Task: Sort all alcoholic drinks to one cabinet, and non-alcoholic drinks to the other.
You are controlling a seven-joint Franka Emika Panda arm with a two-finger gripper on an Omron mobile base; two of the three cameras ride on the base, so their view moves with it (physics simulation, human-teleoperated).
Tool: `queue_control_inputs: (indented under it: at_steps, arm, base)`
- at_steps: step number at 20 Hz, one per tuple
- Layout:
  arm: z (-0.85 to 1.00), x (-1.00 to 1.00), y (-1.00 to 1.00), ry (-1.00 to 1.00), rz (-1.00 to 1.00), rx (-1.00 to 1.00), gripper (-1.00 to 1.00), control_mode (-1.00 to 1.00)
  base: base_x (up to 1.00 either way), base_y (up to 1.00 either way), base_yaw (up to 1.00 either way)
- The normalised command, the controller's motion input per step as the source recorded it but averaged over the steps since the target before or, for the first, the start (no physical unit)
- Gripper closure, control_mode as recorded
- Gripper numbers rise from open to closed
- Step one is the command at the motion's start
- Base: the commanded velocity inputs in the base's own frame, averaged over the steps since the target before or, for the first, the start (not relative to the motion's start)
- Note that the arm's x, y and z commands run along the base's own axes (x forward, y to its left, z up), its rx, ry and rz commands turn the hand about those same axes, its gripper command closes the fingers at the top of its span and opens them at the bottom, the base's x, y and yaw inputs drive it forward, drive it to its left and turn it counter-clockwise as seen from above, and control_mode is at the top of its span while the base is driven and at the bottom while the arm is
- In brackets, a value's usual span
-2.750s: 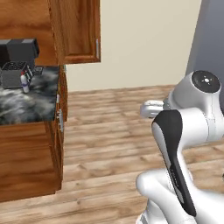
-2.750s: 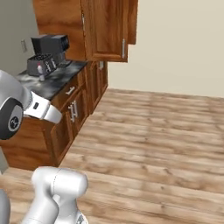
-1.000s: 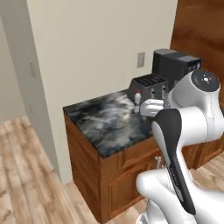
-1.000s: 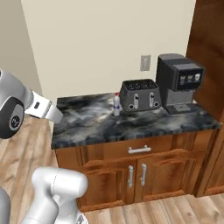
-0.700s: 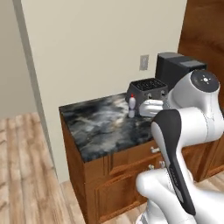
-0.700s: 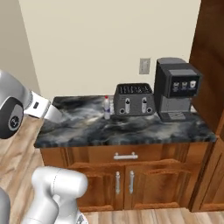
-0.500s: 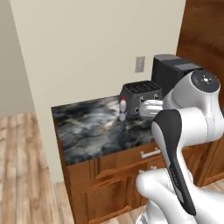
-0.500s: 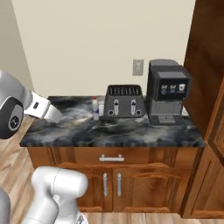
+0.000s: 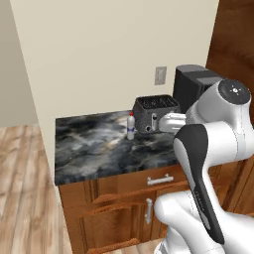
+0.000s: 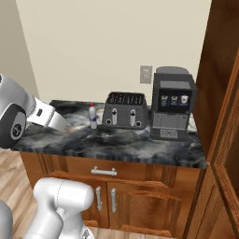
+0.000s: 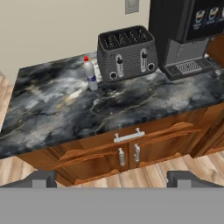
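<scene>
A small bottle (image 11: 90, 72) with a red cap stands upright on the dark marble counter (image 11: 65, 109), just left of the toaster (image 11: 127, 52). The base has swung round to face it. The gripper (image 11: 111, 178) hangs released, holding nothing, well short of it.

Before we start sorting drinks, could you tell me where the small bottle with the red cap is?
The bottle stands upright on the dark marble counter, just left of the toaster in the right base view.

cream wall (image 10: 93, 42), dark marble counter (image 11: 65, 109), plank floor (image 9: 20, 178)
</scene>
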Motion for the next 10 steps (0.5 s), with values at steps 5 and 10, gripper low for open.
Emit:
queue_control_inputs:
  at_steps: [5,10]
  arm:
    - [0.00,0.00,0.00,0.00,0.00,0.00,-1.00,1.00]
    - [0.00,0.00,0.00,0.00,0.00,0.00,-1.00,1.00]
  base:
    - [0.51,-0.22,0.30]
    - [0.63,-0.25,0.27]
